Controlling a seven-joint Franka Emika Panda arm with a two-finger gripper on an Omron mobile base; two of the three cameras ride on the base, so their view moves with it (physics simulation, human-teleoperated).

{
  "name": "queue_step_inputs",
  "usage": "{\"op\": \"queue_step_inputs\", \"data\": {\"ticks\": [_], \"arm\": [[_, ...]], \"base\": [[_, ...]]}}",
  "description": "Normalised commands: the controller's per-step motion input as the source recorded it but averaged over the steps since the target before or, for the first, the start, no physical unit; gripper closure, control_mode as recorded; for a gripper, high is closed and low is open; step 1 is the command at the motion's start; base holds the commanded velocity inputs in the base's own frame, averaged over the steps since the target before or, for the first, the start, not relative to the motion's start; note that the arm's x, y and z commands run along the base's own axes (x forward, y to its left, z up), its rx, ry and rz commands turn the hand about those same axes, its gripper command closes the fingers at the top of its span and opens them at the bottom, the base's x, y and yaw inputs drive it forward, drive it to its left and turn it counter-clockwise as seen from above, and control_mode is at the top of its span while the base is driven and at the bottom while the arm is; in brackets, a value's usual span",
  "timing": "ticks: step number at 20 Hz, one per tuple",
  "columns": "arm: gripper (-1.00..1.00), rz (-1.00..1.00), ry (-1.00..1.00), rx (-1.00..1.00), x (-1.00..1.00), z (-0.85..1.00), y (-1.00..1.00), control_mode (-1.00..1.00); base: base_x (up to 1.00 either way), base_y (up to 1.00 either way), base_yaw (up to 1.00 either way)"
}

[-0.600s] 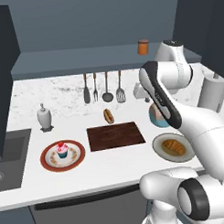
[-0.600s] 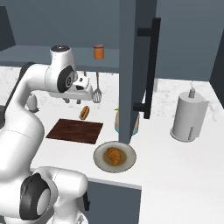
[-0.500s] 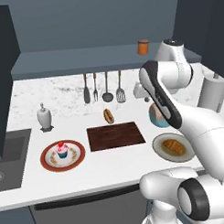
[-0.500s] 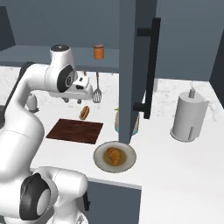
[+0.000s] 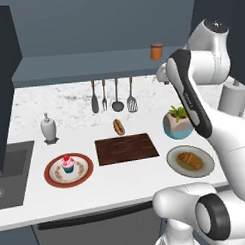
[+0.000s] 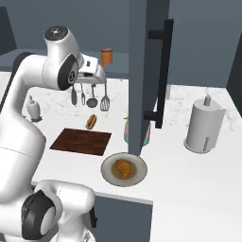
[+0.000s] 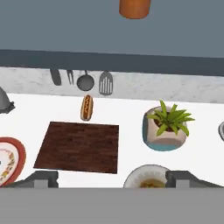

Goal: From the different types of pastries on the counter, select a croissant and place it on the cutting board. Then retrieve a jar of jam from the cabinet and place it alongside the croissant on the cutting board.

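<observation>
Golden-tan croissant lies on a grey plate at about 3 o'clock from the bare cutting board, its long axis running roughly 10 to 4 in the left base view. The gripper, high over the counter, has its fingertips wide apart, holding nothing; the croissant sits below it at 6 o'clock.

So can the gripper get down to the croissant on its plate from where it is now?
Probably yes: the croissant lies uncovered on its plate, nothing above it. The potted plant stands beside it, apart.
</observation>
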Motion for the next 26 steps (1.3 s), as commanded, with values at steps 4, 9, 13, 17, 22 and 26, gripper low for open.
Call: {"op": "queue_step_inputs", "data": {"ticks": [4,9,13,17,22,26], "arm": [[-1.00,-0.02,-0.25,-0.01,0.05,0.98,-0.33,-1.00],[-1.00,-0.03,-0.09,0.00,0.02,0.38,-0.10,-1.00],[-1.00,-0.01,0.00,0.00,0.16,-0.04,0.05,-1.00],[-1.00,-0.14,0.00,0.00,0.89,-0.09,0.07,-1.00],[-1.00,-0.12,0.00,0.00,0.79,-0.05,0.02,-1.00],[-1.00,-0.12,0.00,0.00,0.61,-0.07,0.00,-1.00]], "base": [[0.00,0.00,0.00],[0.00,0.00,0.00],[0.00,0.00,0.00],[0.00,0.00,0.00],[0.00,0.00,0.00],[0.00,0.00,0.00]]}}
